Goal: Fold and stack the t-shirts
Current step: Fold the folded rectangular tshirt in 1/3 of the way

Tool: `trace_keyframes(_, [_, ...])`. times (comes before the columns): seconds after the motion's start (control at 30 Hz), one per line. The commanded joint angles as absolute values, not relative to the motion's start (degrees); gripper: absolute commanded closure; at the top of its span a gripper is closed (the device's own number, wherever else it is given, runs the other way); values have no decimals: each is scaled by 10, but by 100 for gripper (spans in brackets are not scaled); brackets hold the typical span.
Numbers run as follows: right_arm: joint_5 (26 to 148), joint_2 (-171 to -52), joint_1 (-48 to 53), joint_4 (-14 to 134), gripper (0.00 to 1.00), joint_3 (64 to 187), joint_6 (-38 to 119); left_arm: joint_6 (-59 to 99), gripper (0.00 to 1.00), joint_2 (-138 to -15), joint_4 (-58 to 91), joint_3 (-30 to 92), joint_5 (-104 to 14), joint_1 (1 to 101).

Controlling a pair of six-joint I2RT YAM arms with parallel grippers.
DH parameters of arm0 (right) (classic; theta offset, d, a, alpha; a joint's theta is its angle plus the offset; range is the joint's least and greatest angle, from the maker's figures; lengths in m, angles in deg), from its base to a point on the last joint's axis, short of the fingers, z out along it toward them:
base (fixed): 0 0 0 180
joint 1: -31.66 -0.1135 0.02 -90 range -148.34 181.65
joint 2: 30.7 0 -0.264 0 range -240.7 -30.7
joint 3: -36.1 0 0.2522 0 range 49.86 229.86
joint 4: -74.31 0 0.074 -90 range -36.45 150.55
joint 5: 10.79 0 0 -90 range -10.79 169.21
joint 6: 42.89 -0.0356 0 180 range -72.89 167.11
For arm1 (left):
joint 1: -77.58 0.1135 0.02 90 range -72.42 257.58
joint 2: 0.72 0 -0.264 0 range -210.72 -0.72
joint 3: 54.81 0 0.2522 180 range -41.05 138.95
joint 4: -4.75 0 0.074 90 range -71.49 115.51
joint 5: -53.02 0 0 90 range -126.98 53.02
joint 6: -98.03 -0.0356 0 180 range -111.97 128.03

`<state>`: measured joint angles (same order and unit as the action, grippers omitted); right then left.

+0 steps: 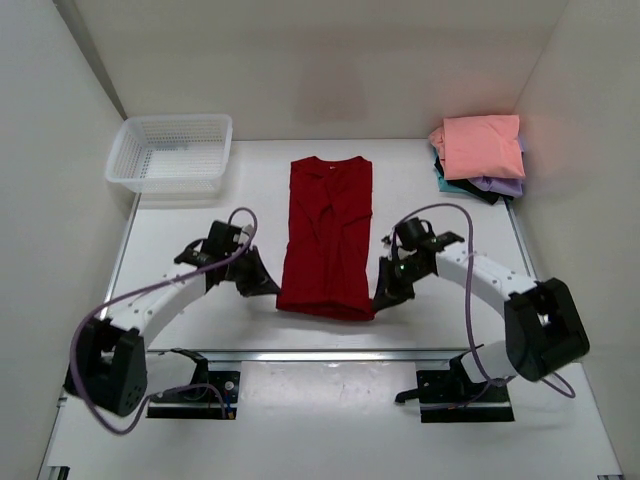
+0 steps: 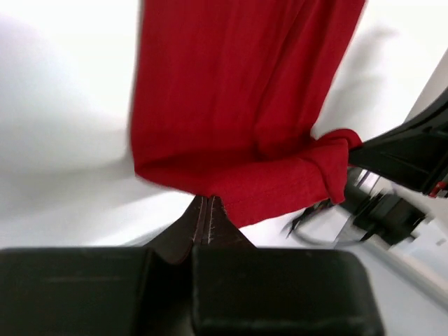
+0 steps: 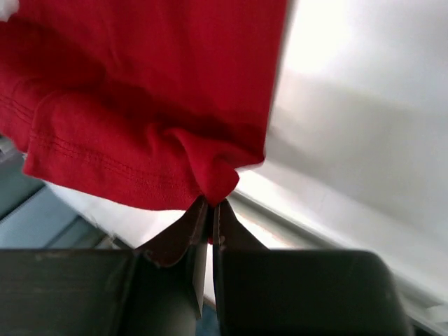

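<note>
A dark red t-shirt (image 1: 328,235) lies lengthwise in the middle of the table, folded into a long strip with its collar at the far end. My left gripper (image 1: 268,287) is shut on the near left corner of the red shirt (image 2: 231,105). My right gripper (image 1: 383,297) is shut on its near right corner (image 3: 140,91); a pinch of red cloth shows between the fingers (image 3: 199,217). Both hem corners are lifted slightly. A stack of folded shirts, salmon pink (image 1: 483,145) on top of lavender, teal and black, sits at the far right corner.
A white mesh basket (image 1: 172,152) stands at the far left of the table. White walls close in the table on the left, back and right. The metal rail at the table's near edge (image 1: 330,355) runs just on the near side of both grippers.
</note>
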<state>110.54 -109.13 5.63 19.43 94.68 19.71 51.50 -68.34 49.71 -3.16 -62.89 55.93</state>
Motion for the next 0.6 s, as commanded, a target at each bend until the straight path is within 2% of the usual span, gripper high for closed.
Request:
trace_keyframes(0.0, [1093, -1145, 92, 152, 100, 1048, 274, 463, 100, -761, 487, 50, -644, 587])
trace_keyframes(0.2, [1072, -1288, 136, 114, 100, 1220, 314, 459, 100, -902, 461, 170, -660, 610])
trace_keyframes(0.57, [1037, -1506, 167, 33, 100, 1529, 332, 447, 100, -1080, 461, 363, -662, 666])
